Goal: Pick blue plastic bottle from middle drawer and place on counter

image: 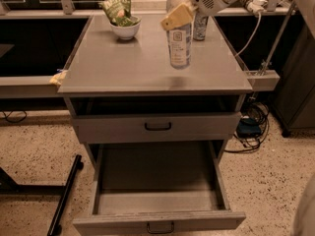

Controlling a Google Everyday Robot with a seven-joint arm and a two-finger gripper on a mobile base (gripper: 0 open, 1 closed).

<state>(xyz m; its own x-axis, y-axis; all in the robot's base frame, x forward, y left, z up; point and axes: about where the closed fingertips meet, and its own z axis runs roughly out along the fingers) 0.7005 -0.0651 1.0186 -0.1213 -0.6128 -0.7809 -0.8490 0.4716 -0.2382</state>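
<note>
Camera view: looking down at a grey drawer cabinet from the front.
Tool (176, 16): hanging at the end of the white arm, which is reaching in from the upper right; it is sitting right at the top of the blue plastic bottle (179, 45) and is gripping it below the cap.
Tool state: closed, gripping the bottle.
Blue plastic bottle: held upright in the air above the tabletop (123, 63), right of centre and toward the back, its white label facing the camera.
Middle drawer (157, 173): standing pulled out at the bottom of the cabinet, showing its flat grey floor, with its black bar handle at the front edge.
Upper drawer front (206, 127): sitting closed above the open drawer, carrying a like black handle.
Silver can (200, 26): standing just behind and to the right of the bottle.
White bowl (125, 31): resting at the back left of the tabletop, holding a green packet (118, 9).
Cables (251, 129): lying on the speckled floor to the right of the cabinet.
</note>
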